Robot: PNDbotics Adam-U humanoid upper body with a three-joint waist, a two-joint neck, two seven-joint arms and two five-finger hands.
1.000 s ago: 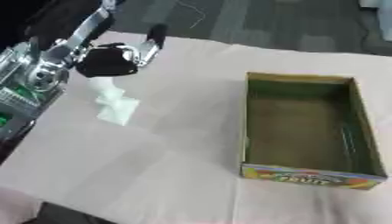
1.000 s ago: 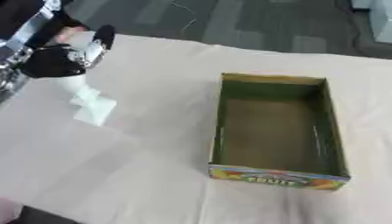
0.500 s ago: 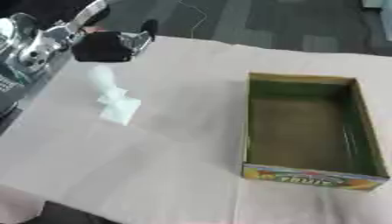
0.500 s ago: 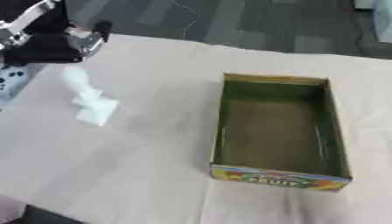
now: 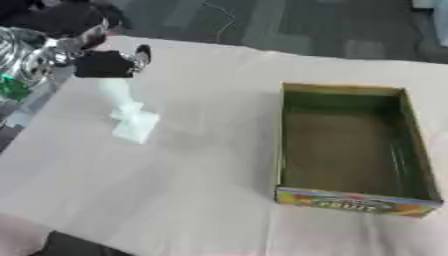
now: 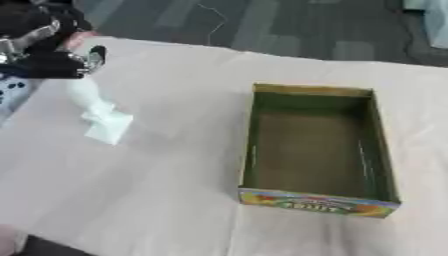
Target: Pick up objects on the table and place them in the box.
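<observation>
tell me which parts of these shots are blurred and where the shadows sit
Left eye view: the left hand and the white object under it are smeared, edges soft; the box label print is unreadable. Right eye view: same softness, the box's inside near its left wall is in shade, and the table has soft shadows left of the box, without glare.

Left hand (image 6: 48, 62) above white object (image 6: 98, 116); box (image 6: 315, 202) empty.

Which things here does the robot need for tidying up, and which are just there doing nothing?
For the job:
left hand, above the white thing
white thing, standing on the table
box, nothing in it

Just there:
tablecloth
dark floor beyond the table
</observation>
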